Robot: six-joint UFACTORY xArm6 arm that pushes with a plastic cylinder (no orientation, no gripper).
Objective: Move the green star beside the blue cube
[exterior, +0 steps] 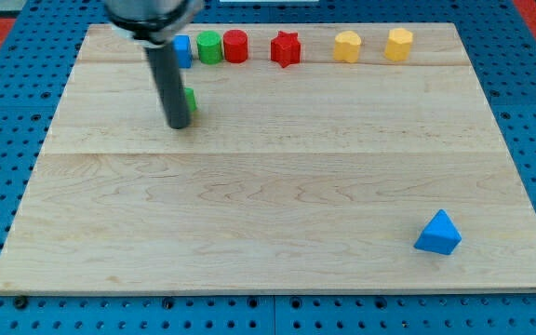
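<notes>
My tip (179, 124) rests on the wooden board (268, 205) in the upper left part of the view. A green block (191, 100), mostly hidden behind the rod, pokes out just right of it; its shape cannot be made out. The blue cube (183, 50) stands near the board's top edge, partly hidden by the arm, above the tip and the green block.
Along the top edge, right of the blue cube, stand a green cylinder (210, 46), a red cylinder (235, 46), a red star (286, 48) and two yellow blocks (347, 46) (398, 44). A blue triangular block (438, 233) sits at the lower right.
</notes>
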